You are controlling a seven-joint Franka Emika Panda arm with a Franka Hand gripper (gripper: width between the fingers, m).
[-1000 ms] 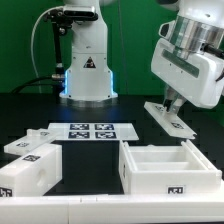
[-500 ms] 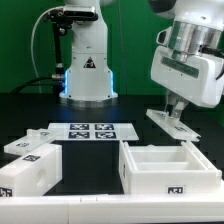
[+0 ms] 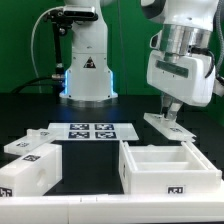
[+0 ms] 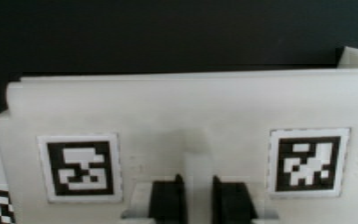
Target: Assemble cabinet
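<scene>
Nearest, at the exterior view's right, the open box [image 3: 165, 181] of the cabinet sat on the table [image 3: 125, 108], mouth up and empty, showing only bare white walls and floor. It looked like the seat for the panel, so the step would go best with the panel kept square to the box walls, brought down slowly and let go only once fully supported. At the exterior view's left lay the closed white pieces [image 3: 28, 170], tags upward; nothing showed what, if anything, they held. Behind them lay the marker board [image 3: 90, 131]. Farther back, just beyond the box, the gripper [image 3: 172, 112] pinched the flat panel [image 3: 163, 123] by the raised grip on its face, low and slightly tilted; whether it touched the table was unclear. In the wrist view the fingers [image 4: 165, 200] stood close together over the panel [image 4: 176, 110], between its two tags. Farthest stood the pedestal [image 3: 88, 78]
</scene>
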